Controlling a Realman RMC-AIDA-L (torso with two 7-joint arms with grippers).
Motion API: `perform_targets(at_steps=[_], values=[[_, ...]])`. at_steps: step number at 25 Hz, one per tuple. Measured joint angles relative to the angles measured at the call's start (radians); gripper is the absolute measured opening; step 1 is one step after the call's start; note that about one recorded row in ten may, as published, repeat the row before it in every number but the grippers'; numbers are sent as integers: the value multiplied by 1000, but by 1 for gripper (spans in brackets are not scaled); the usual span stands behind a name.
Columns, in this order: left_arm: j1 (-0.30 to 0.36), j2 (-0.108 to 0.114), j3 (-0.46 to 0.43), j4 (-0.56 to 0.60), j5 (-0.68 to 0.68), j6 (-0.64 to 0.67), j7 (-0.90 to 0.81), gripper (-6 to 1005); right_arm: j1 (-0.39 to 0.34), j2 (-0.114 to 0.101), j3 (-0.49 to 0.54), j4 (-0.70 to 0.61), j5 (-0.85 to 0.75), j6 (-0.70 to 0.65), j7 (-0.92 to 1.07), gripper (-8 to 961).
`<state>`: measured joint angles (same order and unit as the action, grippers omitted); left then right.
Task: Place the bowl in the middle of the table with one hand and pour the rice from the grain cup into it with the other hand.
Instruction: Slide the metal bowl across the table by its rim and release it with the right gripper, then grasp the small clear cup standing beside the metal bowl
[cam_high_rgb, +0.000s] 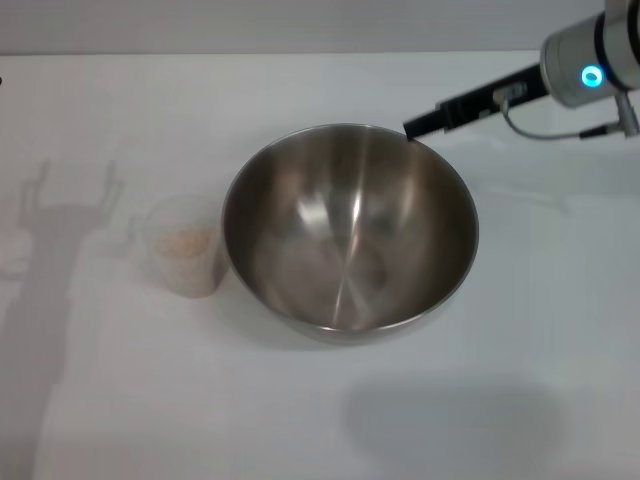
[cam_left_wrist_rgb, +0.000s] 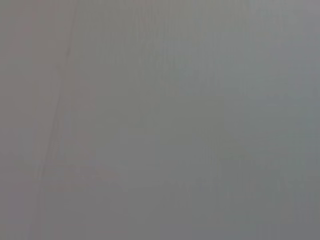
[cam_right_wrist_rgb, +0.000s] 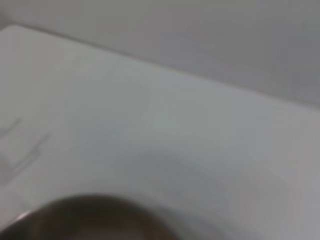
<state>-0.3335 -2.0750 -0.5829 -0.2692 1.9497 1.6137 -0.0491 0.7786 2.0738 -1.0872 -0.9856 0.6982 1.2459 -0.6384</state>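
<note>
Your bowl (cam_high_rgb: 350, 228) sits upright near the middle of the counter (cam_high_rgb: 520, 400), and nothing lies inside it. At its 1 o'clock edge, the right gripper (cam_high_rgb: 415, 127) reaches in from the upper right, its black fingers (cam_high_rgb: 440, 115) meeting the rim; you cannot tell whether they are clamped on it or apart. In the right wrist view only a dark arc of the bowl (cam_right_wrist_rgb: 85, 220) shows. At the bowl's 9 o'clock, just beside its wall, stands the grain cup (cam_high_rgb: 185, 245), upright, with the rice (cam_high_rgb: 190, 240) inside. The left gripper is out of sight.
</note>
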Motion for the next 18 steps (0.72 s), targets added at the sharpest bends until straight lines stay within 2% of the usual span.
perform_targets(at_steps=[9, 13, 14, 15, 18], values=[[9, 0, 0, -1, 0, 10, 0, 796, -48, 6, -93, -168, 23, -204, -37, 477], [11, 0, 1, -1, 0, 17, 0, 795, -128, 9, -210, -242, 106, -416, -103, 476], [11, 0, 1, -1, 0, 18, 0, 794, -176, 9, -277, -276, 155, -532, -150, 476], [11, 0, 2, -1, 0, 18, 0, 794, -176, 9, -277, -276, 155, -532, -150, 476], [11, -1, 2, -1, 0, 18, -1, 794, -242, 11, -374, -314, 195, -704, -199, 477]])
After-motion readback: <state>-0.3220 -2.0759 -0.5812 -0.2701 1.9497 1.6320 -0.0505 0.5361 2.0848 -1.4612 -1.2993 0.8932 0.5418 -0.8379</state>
